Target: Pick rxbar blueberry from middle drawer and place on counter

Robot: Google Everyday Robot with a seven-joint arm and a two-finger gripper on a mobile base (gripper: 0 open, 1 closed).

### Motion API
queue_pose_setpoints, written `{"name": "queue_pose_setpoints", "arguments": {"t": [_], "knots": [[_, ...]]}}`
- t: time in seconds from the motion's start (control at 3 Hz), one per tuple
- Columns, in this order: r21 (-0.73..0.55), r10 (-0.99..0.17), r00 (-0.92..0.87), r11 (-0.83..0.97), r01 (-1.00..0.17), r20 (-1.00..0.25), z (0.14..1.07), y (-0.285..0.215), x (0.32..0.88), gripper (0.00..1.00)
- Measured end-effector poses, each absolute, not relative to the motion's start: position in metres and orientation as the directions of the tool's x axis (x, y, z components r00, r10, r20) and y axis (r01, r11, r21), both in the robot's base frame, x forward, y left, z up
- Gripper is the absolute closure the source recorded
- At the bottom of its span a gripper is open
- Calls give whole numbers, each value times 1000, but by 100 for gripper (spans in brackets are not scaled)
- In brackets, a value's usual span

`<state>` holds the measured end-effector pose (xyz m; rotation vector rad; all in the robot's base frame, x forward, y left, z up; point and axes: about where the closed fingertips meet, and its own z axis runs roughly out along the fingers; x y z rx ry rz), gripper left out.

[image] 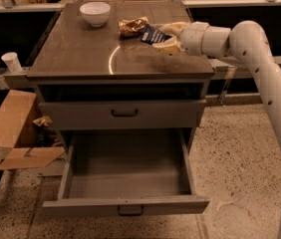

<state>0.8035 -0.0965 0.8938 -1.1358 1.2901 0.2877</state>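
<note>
The rxbar blueberry [151, 34], a dark navy wrapper with small white print, is held in my gripper [164, 37] just above the counter [80, 54], at its back right. The gripper's cream fingers are shut on the bar's right end. The bar's left end nearly touches the crinkly tan-gold snack bag [132, 26]. The middle drawer [125, 176] is pulled wide open below, with a bare grey floor and a dark handle at its front edge.
A white bowl [95, 13] stands at the counter's back left. The closed drawer front [123, 113] sits above the open drawer. A cardboard box [16, 133] lies on the floor at the left. A white cup [12, 61] stands on the side ledge.
</note>
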Motion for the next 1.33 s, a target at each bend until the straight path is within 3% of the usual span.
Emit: {"name": "queue_pose_setpoints", "arguments": {"t": [0.33,1.33], "knots": [[-459,-409,271,484,-745,-871,889,-99,811,83],[-374,-439,142,505,-778,-887,866,-121,818,13]]}}
